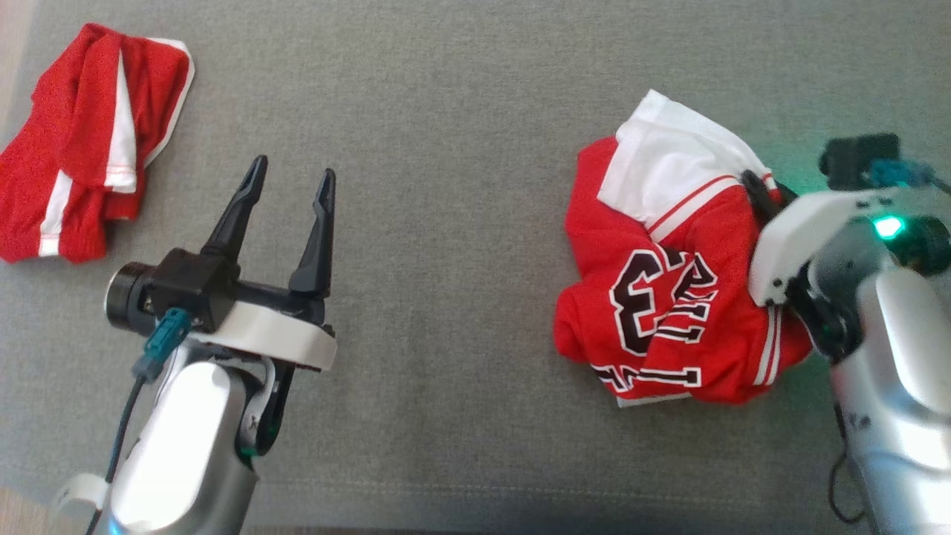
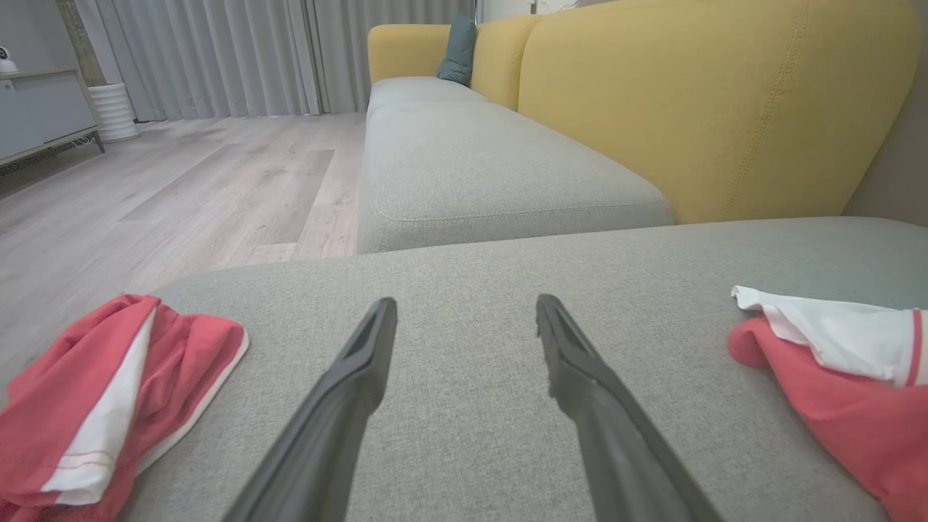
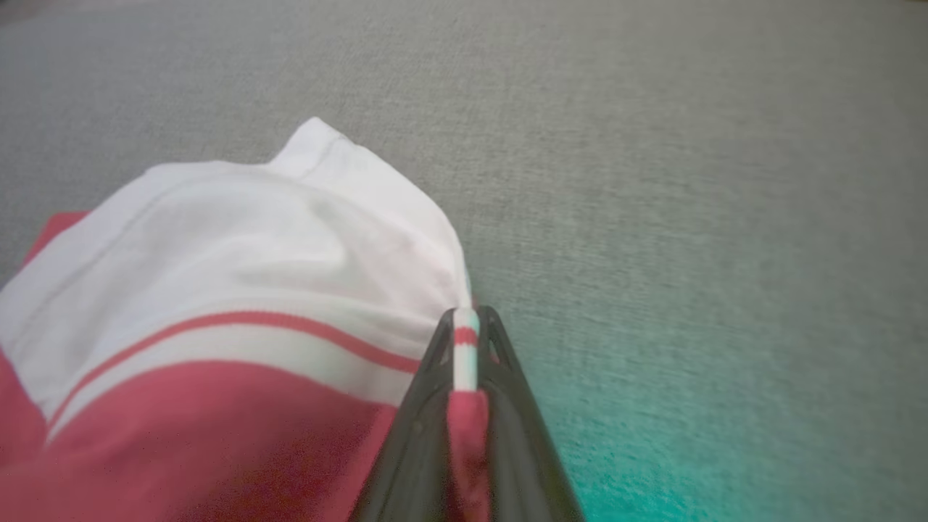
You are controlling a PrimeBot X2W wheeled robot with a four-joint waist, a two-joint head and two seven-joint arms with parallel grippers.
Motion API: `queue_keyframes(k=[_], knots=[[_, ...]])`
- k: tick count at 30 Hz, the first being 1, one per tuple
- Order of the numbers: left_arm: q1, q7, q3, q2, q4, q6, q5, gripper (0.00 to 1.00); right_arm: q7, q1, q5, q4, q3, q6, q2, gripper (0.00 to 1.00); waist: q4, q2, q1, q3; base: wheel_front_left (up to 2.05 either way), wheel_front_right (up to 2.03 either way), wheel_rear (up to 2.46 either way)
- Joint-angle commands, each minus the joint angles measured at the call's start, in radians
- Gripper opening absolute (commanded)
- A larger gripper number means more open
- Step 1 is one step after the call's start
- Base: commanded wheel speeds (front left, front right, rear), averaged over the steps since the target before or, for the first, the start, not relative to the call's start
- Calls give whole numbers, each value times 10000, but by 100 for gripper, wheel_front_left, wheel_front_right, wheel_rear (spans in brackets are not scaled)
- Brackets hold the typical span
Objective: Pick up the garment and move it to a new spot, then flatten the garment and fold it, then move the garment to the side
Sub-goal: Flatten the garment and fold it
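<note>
Red numbered jersey [image 1: 594, 238]: lay heaped at centre-right of the head view on the grey sofa cushion [image 1: 461, 111], not yet lifted. Pinched at its striped white hem by the right gripper [image 3: 467, 319], jaws pressed together on cloth. Judged barely begun: moving, flattening, folding and setting aside all left. Left gripper [image 1: 293, 169], lower left: jaws spread, holding nothing. Second red garment [image 1: 82, 141]: upper left, well apart.

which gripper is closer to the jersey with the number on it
Right. The right gripper is shut on the edge of the jersey; the left gripper hovers open above the sofa cushion, off to its left.
</note>
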Motion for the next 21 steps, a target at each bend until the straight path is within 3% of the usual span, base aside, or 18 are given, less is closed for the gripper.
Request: queue_keyframes(k=[1,9,17,18,19,20,21], knots=[[-311,-76,461,144,-306,-47,99,100,-282,488,-73,-431,-52,-7,45,0,-66,0,-1,-72,0,0,0],[-108,-76,635,66,-310,-139,273,100,-1644,1605,-857,-3163,-2148,-7,573,0,-340,0,-1,-375,0,0,0],[-16,-76,723,-10,-291,-197,397,100,-1294,3645,-1470,-4828,-3610,-7,1345,0,-483,0,-1,-437,0,0,0],[-3,-76,750,-17,-286,-204,423,100,-1268,3951,-1491,-4926,-3650,-7,1438,23,-528,0,-1,-428,0,0,0],[5,-76,762,-21,-276,-206,434,100,-1293,4062,-1480,-4958,-3636,-7,1468,81,-547,0,-1,-430,0,0,0],[15,-76,773,-22,-262,-209,444,100,-1311,4158,-1477,-4985,-3625,-7,1489,100,-566,0,-1,-434,0,0,0],[22,-76,782,-22,-246,-213,452,100,-1362,4229,-1477,-5018,-3643,-7,1502,100,-578,0,-1,-439,0,0,0]])
